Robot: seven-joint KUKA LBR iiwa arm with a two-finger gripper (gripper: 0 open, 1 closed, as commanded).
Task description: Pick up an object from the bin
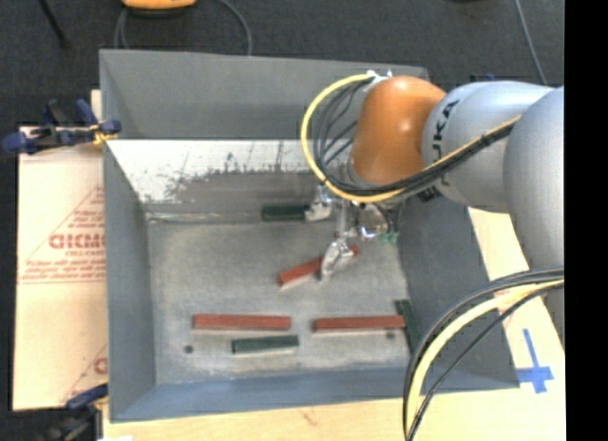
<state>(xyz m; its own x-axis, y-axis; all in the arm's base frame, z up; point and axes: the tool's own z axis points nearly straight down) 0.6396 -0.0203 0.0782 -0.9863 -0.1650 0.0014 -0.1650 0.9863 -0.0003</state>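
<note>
The gripper is closed on the right end of a flat red-brown stick, which sits tilted at the middle of the grey metal bin.

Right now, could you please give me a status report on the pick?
Gripper at right end of slanted red-brown flat stick; grip unclear. Dark green flat stick by back wall, apart. Nothing in the way.

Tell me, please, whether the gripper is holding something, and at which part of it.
The gripper holds the slanted red-brown stick in the middle of the bin. Its jaws are closed on the stick's right end.
</note>
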